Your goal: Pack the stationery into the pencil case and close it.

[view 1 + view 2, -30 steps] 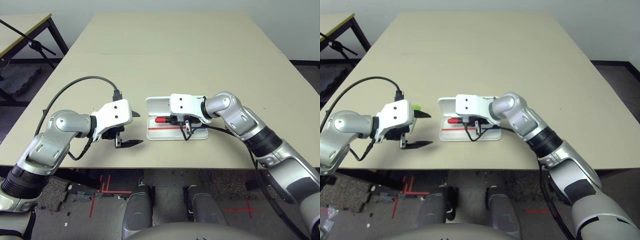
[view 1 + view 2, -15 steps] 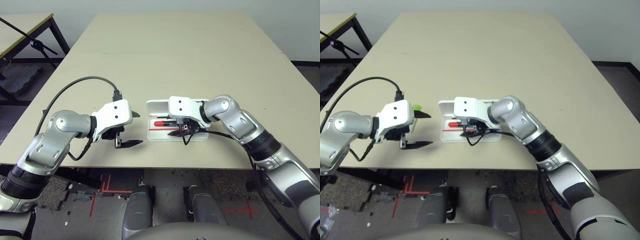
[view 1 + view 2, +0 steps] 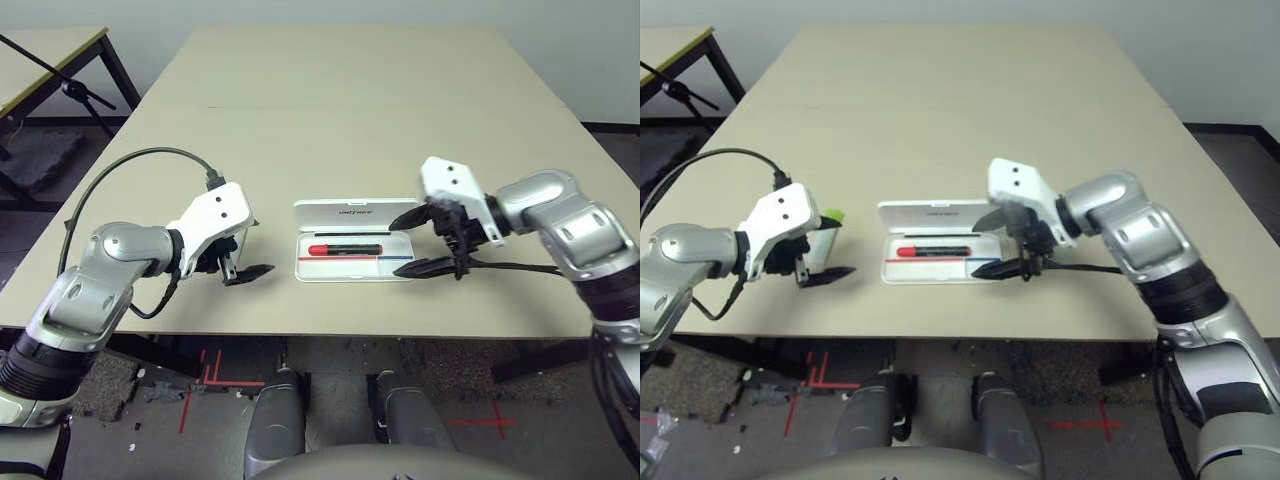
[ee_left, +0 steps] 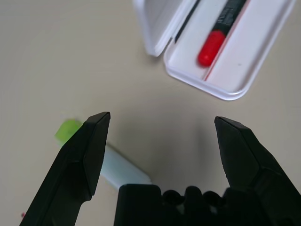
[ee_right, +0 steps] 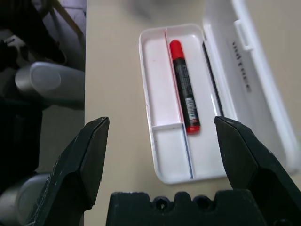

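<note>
Your left gripper (image 4: pixel 160 141), fingers spread and empty, sits nearest the stubby white highlighter with lime-green cap (image 4: pixel 106 157), lying on the table slantwise beside one finger; the right gripper (image 3: pixel 415 242) is spread too; the red marker (image 3: pixel 345 248) already rests in the open white plastic pencil case (image 3: pixel 330 268).

Bright, even overhead light on the beige table (image 3: pixel 350 100) — shadows are soft and short beneath both arms. No harsh glare. Head views are sharp; wrist views blur slightly on the near black fingers (image 4: pixel 84 155).
</note>
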Tool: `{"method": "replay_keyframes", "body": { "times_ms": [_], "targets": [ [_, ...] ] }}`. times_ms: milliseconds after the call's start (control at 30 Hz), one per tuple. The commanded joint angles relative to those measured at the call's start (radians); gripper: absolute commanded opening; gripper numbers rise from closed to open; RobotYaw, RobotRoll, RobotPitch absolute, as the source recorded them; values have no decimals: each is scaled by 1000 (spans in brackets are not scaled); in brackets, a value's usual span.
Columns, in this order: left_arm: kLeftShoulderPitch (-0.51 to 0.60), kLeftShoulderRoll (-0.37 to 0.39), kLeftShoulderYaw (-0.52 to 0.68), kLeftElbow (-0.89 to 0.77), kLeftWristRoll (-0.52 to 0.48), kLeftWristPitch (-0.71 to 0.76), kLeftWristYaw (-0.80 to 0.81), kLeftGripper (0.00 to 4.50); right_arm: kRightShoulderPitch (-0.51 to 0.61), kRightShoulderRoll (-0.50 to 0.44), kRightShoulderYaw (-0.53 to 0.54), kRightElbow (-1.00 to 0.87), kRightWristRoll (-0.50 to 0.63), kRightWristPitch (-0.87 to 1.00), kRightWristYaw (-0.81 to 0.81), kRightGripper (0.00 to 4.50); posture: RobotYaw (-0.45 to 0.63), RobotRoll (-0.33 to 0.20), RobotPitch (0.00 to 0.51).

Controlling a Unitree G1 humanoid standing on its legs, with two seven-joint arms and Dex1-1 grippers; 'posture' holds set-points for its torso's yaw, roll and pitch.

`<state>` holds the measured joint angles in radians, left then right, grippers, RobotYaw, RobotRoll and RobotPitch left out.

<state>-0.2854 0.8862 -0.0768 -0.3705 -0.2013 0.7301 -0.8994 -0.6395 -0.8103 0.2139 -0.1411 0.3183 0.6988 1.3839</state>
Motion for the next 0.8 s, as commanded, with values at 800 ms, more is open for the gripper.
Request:
{"method": "replay_keyframes", "body": {
  "times_ms": [800],
  "targets": [
    [-224,-384,185,153,3,720,556,4500,78,-21,14,-92,62,26,-98,4453,-9,0,98]
  ]
}}
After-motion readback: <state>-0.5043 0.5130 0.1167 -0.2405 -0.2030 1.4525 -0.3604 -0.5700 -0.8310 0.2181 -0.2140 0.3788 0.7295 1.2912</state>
